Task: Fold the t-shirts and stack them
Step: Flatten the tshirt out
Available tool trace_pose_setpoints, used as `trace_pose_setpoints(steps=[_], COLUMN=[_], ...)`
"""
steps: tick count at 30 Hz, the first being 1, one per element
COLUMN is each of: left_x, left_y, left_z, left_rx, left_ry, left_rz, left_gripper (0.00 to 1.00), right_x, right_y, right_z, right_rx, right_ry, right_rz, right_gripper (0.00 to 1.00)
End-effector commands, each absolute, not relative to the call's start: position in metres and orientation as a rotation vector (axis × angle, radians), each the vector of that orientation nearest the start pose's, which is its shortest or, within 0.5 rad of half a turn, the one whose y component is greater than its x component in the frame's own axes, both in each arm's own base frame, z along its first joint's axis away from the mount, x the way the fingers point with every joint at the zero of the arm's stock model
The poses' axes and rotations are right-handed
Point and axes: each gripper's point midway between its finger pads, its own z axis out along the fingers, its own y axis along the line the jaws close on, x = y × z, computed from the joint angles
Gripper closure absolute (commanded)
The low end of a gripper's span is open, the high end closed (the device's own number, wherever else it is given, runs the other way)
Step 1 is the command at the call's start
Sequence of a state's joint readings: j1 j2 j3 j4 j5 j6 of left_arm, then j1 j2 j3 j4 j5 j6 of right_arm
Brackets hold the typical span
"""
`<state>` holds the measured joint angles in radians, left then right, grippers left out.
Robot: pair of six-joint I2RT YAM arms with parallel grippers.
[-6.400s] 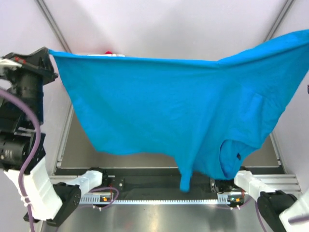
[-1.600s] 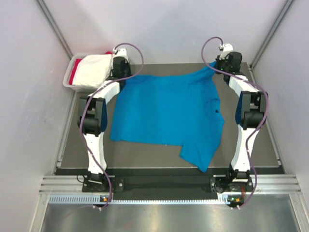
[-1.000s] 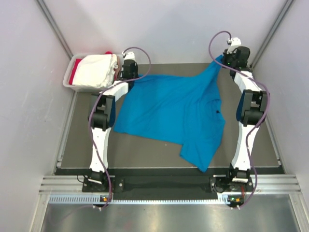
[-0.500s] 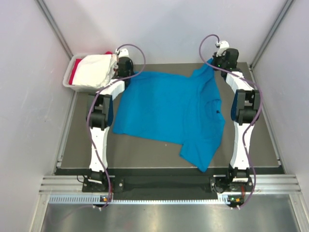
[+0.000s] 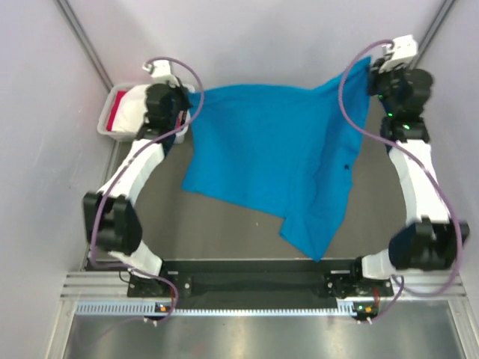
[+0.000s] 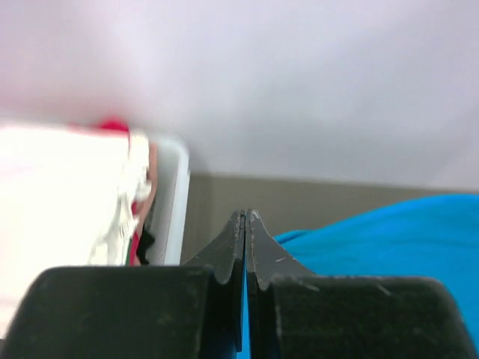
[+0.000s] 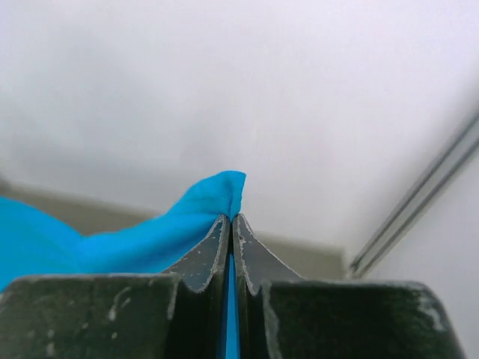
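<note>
The blue t-shirt (image 5: 269, 157) is spread to the right of the grey tub (image 5: 101, 126), with its far edge lifted and its lower part lying on the dark counter (image 5: 217, 224). The left fingers (image 6: 230, 243) are clenched on the shirt corner just beside the tub, and the right fingers (image 7: 206, 254) are clenched on the opposite corner, well apart from it. The dark chest mark (image 5: 346, 167) is too small to read; a white t-shirt (image 5: 133, 112) and a red one (image 5: 114, 120) lie inside the tub.

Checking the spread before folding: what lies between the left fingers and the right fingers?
The blue t-shirt, its far edge stretched from left fingers to right fingers, both shut on it; seen in the top view.
</note>
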<state>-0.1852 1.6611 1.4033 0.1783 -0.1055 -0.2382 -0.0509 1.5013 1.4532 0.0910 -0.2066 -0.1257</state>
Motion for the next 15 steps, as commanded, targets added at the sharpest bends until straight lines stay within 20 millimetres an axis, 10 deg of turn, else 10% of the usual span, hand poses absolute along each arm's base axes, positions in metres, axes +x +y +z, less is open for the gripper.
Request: trace_pose_setpoints(steps=[1, 8, 15], left_x=[0.458, 0.341, 0.274], left_y=[-0.09, -0.087, -0.085], left_z=[0.415, 0.495, 0.538], left_rx=[-0.075, -0.024, -0.004], left_ry=[1.42, 1.251, 1.21], left_rz=[-0.34, -0.45, -0.531], left_gripper=[1.0, 1.0, 1.0], right_x=[0.384, 0.256, 0.151], right_y=[0.0, 0.002, 0.002], right_z=[0.529, 0.609, 0.654], right_rx=[-0.206, -0.214, -0.217], right_ry=[1.176, 1.017, 0.928], right_rz=[-0.096, -0.171, -0.247], right_gripper=[1.0, 1.0, 1.0])
